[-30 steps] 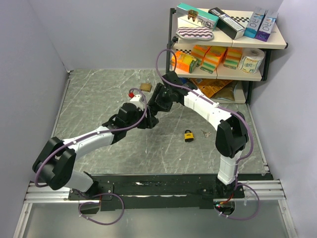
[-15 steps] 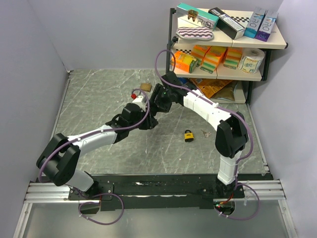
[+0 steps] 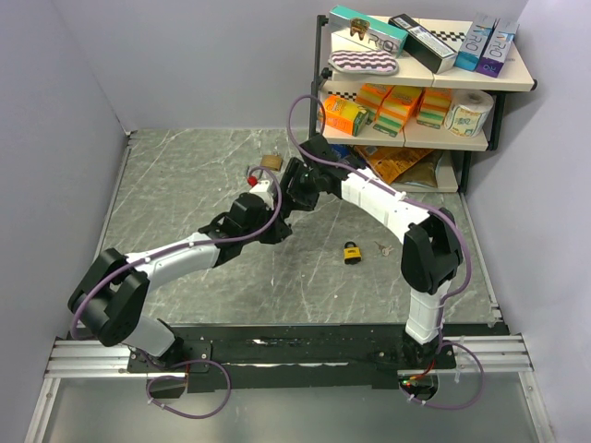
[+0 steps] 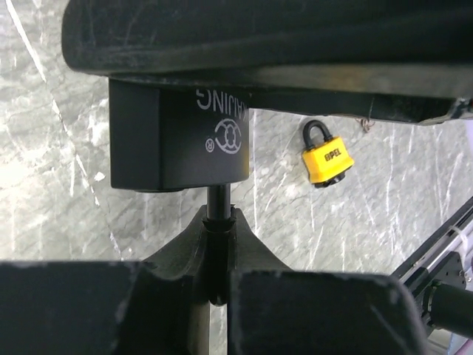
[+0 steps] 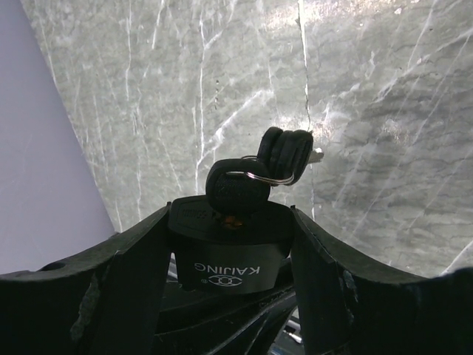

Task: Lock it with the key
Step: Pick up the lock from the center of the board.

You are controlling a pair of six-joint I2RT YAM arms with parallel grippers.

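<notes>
Lock: the padlock (image 4: 179,140) is held off the table at the centre of the top view, between both tools.
Right tool: the right gripper (image 5: 230,248) is spread wide on the padlock body. The key (image 5: 235,194) is seated in the keyway, with spare keys hung from its ring.
Left tool: the left gripper (image 4: 218,223) is pinched on the shackle (image 4: 216,196), bottom centre of its wrist view.
Change: over the last second the left wrist has hardly moved.
Meaning: the shackle is judged to be pressed home. Full seating cannot be told, and the key turn is judged still owed.
Nearby: a yellow padlock (image 3: 352,252) is left lying right of centre.
</notes>
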